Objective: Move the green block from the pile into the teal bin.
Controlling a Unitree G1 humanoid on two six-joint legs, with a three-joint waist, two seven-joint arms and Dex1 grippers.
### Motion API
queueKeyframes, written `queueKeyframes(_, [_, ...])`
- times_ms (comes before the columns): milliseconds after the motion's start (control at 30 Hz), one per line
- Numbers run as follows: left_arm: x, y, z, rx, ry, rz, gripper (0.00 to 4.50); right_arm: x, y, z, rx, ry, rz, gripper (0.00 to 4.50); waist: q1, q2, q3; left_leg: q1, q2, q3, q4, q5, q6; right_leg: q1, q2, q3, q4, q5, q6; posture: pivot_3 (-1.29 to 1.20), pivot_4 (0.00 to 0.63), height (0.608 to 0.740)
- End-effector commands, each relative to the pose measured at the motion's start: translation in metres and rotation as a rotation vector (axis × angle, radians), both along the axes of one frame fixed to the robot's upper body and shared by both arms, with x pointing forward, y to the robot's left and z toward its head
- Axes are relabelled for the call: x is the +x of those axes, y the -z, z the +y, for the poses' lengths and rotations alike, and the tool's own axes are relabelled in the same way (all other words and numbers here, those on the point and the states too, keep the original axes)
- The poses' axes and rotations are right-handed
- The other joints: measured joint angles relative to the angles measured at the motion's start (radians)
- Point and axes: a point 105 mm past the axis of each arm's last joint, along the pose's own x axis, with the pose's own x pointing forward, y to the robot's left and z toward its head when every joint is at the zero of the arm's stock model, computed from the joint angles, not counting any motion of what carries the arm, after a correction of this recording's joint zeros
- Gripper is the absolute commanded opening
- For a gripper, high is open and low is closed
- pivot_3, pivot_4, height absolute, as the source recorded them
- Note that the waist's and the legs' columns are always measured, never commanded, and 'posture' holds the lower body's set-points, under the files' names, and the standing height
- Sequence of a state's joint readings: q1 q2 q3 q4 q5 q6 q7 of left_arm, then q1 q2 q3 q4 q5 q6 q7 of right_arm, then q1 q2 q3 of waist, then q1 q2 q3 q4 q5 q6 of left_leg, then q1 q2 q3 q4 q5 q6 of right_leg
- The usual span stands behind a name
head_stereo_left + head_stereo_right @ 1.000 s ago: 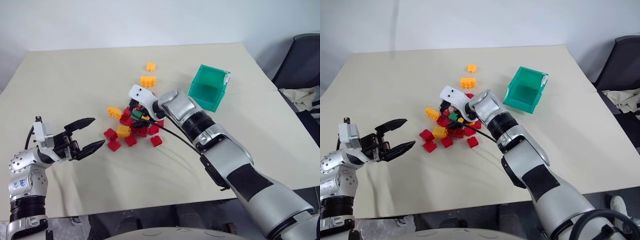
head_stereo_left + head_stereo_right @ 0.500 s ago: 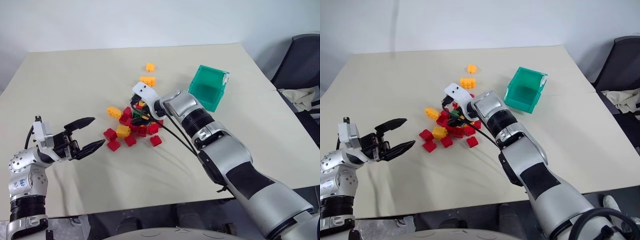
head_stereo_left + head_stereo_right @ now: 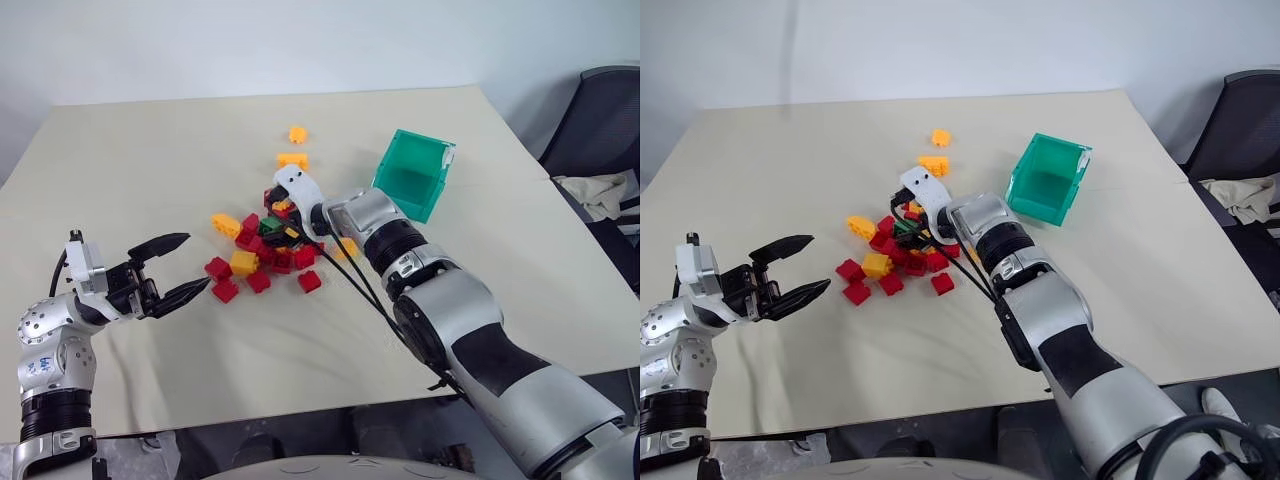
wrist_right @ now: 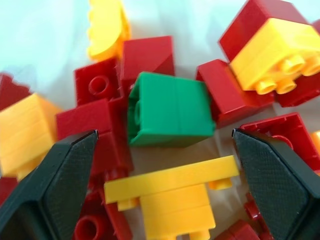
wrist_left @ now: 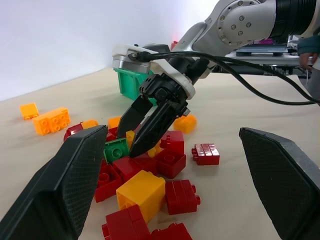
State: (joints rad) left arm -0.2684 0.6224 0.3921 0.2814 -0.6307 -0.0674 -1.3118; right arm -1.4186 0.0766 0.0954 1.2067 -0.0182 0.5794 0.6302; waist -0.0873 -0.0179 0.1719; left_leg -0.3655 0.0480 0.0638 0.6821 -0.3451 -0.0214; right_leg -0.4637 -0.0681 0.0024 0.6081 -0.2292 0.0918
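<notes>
The green block lies among the red and yellow bricks of the pile, near the pile's far side. My right gripper hangs open just over it, pointing down and to the left. One finger stands on each side of the block and neither touches it. The block also shows in the left wrist view, beside the right fingertips. The teal bin stands to the right of the pile, tilted. My left gripper is open and holds nothing, left of the pile and above the table.
Two yellow bricks lie apart from the pile toward the table's far side. A loose red brick sits at the near edge of the pile. A dark chair with cloth on it stands off the table's right edge.
My right gripper has rolled about its own axis over the pile, so its fingers now straddle the green block. The left arm has not moved.
</notes>
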Motion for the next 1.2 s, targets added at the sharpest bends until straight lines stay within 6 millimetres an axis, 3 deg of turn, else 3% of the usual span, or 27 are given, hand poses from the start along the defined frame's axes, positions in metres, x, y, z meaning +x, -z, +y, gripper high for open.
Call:
queueKeyframes(33, [-0.002, -0.009, 0.002, -0.006, -0.007, -0.048, 4.5, -0.004, 0.015, 0.006, -0.012, 0.021, 0.026, 4.48, 0.0, 0.0, 0.0, 0.0, 0.0, 0.0, 0.0, 0.0, 0.0, 0.0, 0.0, 0.0, 0.0, 0.0, 0.0, 0.0, 0.15, 0.74])
queueKeyframes(233, [-0.001, -0.008, 0.0, -0.006, -0.006, -0.049, 4.5, -0.005, 0.018, 0.011, -0.002, 0.042, 0.019, 4.48, -0.001, 0.0, 0.0, 0.0, 0.0, 0.0, 0.0, 0.0, 0.0, 0.0, 0.0, 0.0, 0.0, 0.0, 0.0, 0.0, 0.15, 0.74])
queueKeyframes(333, [-0.001, -0.008, 0.0, -0.008, -0.008, -0.05, 4.5, -0.006, 0.017, 0.016, 0.017, 0.039, 0.019, 3.88, -0.002, 0.0, 0.0, 0.0, 0.0, 0.0, 0.0, 0.0, 0.0, 0.0, -0.002, 0.0, 0.0, 0.0, 0.0, 0.0, 0.15, 0.74])
queueKeyframes(500, [-0.001, -0.008, 0.0, -0.008, -0.009, -0.052, 4.5, -0.01, 0.013, 0.021, 0.026, 0.008, 0.03, 2.2, 0.0, 0.0, 0.0, -0.001, 0.0, -0.001, -0.001, 0.0, 0.0, 0.0, -0.002, -0.001, -0.001, 0.0, 0.0, 0.0, 0.15, 0.74])
queueKeyframes(533, [-0.001, -0.008, 0.0, -0.008, -0.01, -0.053, 4.5, -0.01, 0.012, 0.021, 0.028, 0.0, 0.028, 2.04, 0.0, 0.0, 0.0, -0.002, 0.0, -0.001, -0.001, 0.0, 0.0, 0.0, -0.003, -0.001, -0.001, 0.0, 0.0, 0.0, 0.15, 0.74])
queueKeyframes(767, [-0.002, -0.008, -0.002, -0.014, -0.012, -0.055, 4.5, -0.012, -0.026, 0.019, 0.117, -0.077, 0.009, 2.04, 0.001, 0.001, 0.001, -0.004, 0.0, -0.002, -0.001, 0.0, 0.001, -0.001, -0.005, -0.003, -0.003, 0.0, 0.0, 0.0, 0.15, 0.74])
queueKeyframes(1000, [-0.001, -0.006, -0.014, -0.029, 0.003, -0.053, 4.5, -0.022, -0.076, -0.011, 0.269, -0.161, -0.194, 2.04, 0.007, 0.001, 0.001, -0.006, -0.001, -0.003, -0.001, -0.002, 0.004, -0.001, -0.007, -0.009, -0.006, 0.0, 0.0, 0.0, 0.15, 0.74])
queueKeyframes(1100, [0.003, -0.008, -0.031, -0.024, 0.028, -0.047, 4.5, -0.024, -0.094, -0.04, 0.306, -0.111, -0.352, 2.04, 0.014, 0.001, 0.001, -0.006, -0.001, -0.002, -0.001, -0.003, 0.005, -0.001, -0.01, -0.016, -0.007, 0.0, 0.0, 0.0, 0.15, 0.74])
queueKeyframes(1200, [0.012, -0.011, -0.047, -0.002, 0.017, -0.046, 4.5, -0.022, -0.099, -0.073, 0.289, 0.013, -0.427, 2.04, 0.028, 0.001, 0.001, -0.006, -0.003, 0.0, -0.001, -0.003, 0.005, -0.001, -0.011, -0.017, -0.008, 0.0, 0.0, 0.0, 0.15, 0.74])
